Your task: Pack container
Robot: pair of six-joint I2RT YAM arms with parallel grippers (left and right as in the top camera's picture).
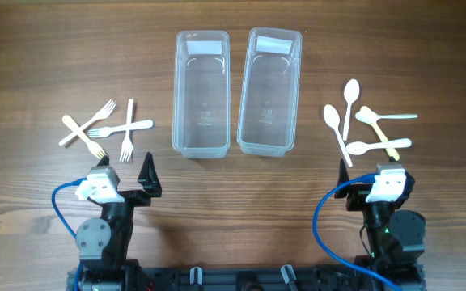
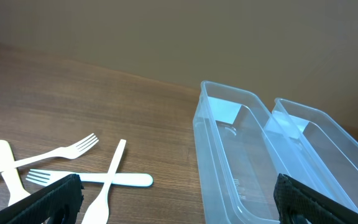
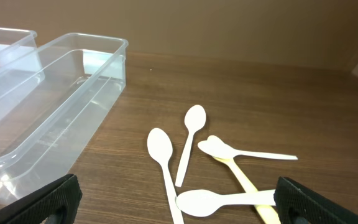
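Standing side by side at 12 o'clock, the clear containers (image 1: 201,93) are upright on the table (image 1: 39,48). The forks (image 1: 136,126) lie at 9 o'clock, spoons (image 1: 332,119) at 3 o'clock. The left gripper (image 2: 179,196) and the right gripper (image 3: 179,194) are both spread wide, gripping nothing.

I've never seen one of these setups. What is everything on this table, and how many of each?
table: one, brown wood, under everything
containers: two, clear plastic, empty, side by side at the far centre
forks: four, three white and one yellowish, in a crossed heap on the left
spoons: four, white, scattered on the right
yellowish utensil: one, among the spoons, head hidden under one
cables: two, blue, one on each arm
left gripper: one, black, open, facing the forks and containers
right gripper: one, black, open, facing the spoons
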